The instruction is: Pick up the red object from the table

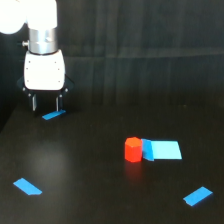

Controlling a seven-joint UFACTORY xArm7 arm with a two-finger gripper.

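While the white xArm's fingers hung parted and empty at the exterior view's left, the small red-orange stubby block sat well apart on the matte black worktop, touching a flat blue rectangular block, likely complicating approach.

The claw hangs at the far left of the exterior view, over the back part of the worktop, with a flat strip lying just below its fingers. The stubby block stands right of centre, touching the flat slab on its right. A second strip lies near the front left, a third near the front right.
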